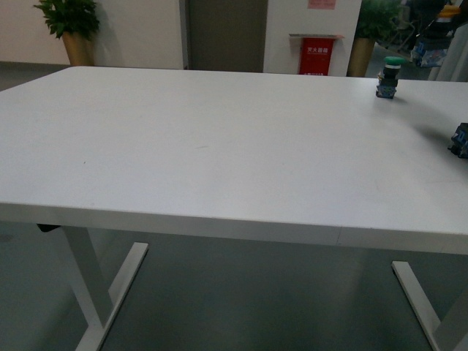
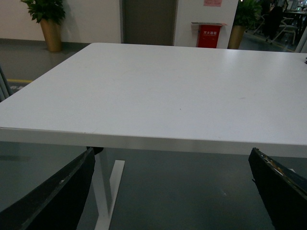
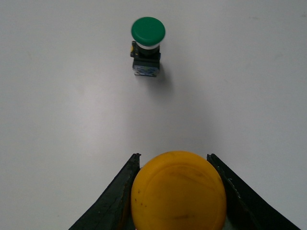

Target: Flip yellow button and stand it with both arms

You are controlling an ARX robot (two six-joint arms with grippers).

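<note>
The yellow button (image 3: pixel 178 191) shows its round yellow-orange cap, which fills the space between my right gripper's (image 3: pixel 173 157) two black fingers. The gripper is shut on it, above the white table (image 3: pixel 57 120). The cap hides the button's collar and base. In the front view a dark blue-black shape (image 1: pixel 461 139) is cut off at the right edge, and I cannot tell what it is. My left gripper (image 2: pixel 172 191) is open and holds nothing. Its fingers (image 2: pixel 57 196) are spread wide, low in front of the table's front edge (image 2: pixel 158 143).
A green-capped switch (image 3: pixel 148 45) stands upright on the table beyond the yellow button. The front view shows it at the table's far right (image 1: pixel 387 77). Behind the table are potted plants (image 1: pixel 72 29), a red box (image 1: pixel 316 55) and a dark door.
</note>
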